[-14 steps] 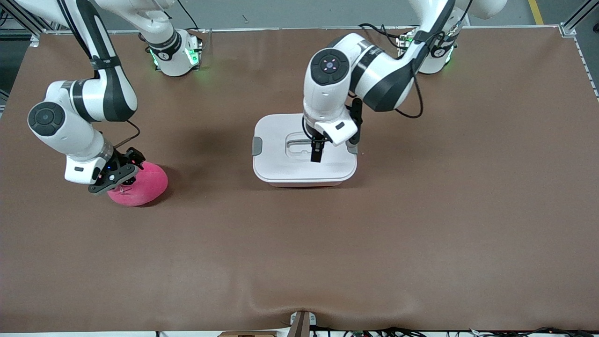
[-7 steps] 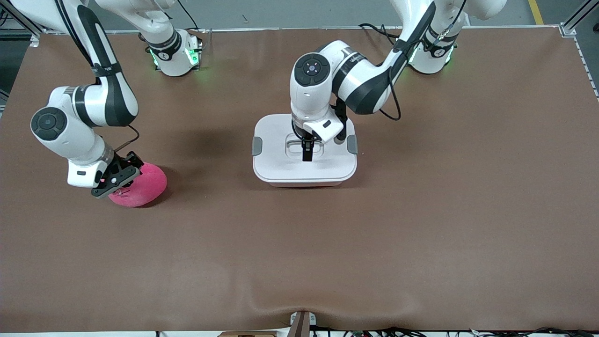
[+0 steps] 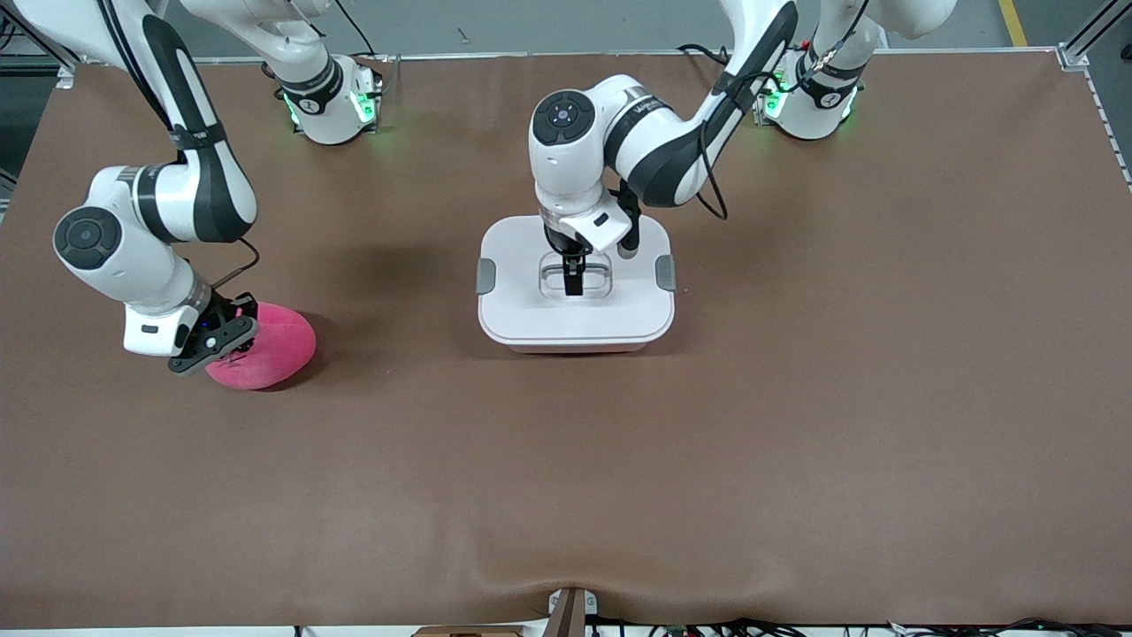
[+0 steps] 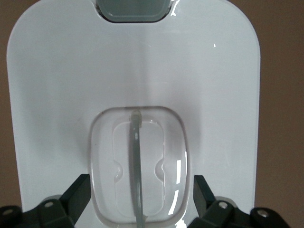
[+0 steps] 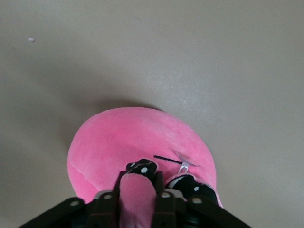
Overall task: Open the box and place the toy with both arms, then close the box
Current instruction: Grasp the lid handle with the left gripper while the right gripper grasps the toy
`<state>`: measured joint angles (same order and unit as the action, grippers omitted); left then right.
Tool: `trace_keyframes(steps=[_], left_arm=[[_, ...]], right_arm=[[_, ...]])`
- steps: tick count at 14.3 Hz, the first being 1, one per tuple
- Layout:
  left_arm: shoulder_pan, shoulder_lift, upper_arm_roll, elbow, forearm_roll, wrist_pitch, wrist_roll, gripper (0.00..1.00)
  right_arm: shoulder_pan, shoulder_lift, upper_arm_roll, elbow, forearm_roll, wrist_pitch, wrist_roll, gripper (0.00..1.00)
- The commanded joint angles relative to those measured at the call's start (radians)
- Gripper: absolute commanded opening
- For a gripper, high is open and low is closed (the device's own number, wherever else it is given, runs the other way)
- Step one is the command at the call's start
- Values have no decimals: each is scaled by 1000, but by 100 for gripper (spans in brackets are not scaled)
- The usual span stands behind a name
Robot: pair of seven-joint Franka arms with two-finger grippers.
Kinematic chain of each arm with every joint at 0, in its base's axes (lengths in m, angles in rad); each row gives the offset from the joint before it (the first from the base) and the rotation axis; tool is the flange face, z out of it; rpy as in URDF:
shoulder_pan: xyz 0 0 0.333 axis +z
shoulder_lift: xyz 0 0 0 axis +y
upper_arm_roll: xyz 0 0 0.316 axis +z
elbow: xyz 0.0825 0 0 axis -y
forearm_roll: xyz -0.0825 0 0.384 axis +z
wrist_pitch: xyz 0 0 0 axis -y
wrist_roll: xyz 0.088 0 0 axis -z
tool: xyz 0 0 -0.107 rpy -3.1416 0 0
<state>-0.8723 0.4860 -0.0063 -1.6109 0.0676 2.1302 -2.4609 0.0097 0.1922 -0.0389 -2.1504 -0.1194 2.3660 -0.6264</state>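
Bench (image 3: 796, 442): brown mat.
Left end effector (image 3: 573, 281): spread wide astride lid handle (image 4: 136, 166) of the box (image 3: 575, 314) (for lifting).
Right end effector (image 5: 137, 190): pinched on plush toy (image 3: 265, 347), box's nine o'clock.

I see a brown-covered table (image 3: 796, 425). A white-lidded box (image 3: 531, 310) sits on it near the middle. A pink plush toy (image 3: 274, 349) lies on it toward the right arm's end, slightly nearer the front camera than the box, well apart from it.
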Motion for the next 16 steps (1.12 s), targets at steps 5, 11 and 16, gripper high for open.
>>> trace_keyframes(steps=[5,11,16], left_arm=[[-5,-58,5,-96,23,76,-18,41],[1,-78,5,-99,23,73,-18,0],[-4,-82,6,-110,23,73,-16,0]], right_arm=[[-8,1,8,44,-39,-7,-149,0],[-5,-7,10,136,-40,-72,-317,0],[36,-8,14,240,-69,-169,-358,0]])
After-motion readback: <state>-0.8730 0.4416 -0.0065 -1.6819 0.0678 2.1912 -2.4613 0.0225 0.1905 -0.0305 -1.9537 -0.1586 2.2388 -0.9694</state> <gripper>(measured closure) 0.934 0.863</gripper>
